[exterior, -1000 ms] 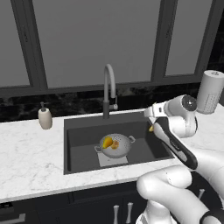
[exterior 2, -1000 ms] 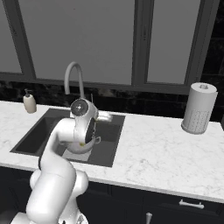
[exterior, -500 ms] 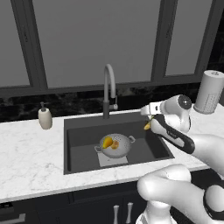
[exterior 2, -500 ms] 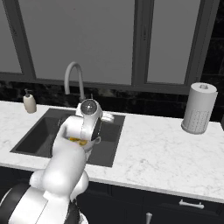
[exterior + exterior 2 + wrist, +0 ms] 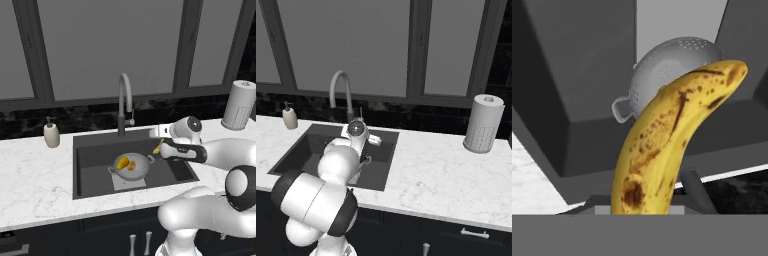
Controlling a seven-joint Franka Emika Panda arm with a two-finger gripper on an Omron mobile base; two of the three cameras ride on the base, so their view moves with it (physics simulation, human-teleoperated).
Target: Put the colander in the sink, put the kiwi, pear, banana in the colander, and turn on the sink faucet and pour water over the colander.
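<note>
Banana carried over the sink, short of the colander.

The banana (image 5: 672,145) is pinched between the jaws of the gripper (image 5: 161,148), its long axis running out from the hand toward the colander (image 5: 132,165). The colander stands on the floor of the sink (image 5: 95,152), already holding two yellow-orange fruits, and lies below and to the left of the hand in the left base view. The sink faucet (image 5: 125,102) rises behind the colander, no stream showing.

White marble counter (image 5: 35,175) beneath dark-framed grey windows (image 5: 110,45).
</note>
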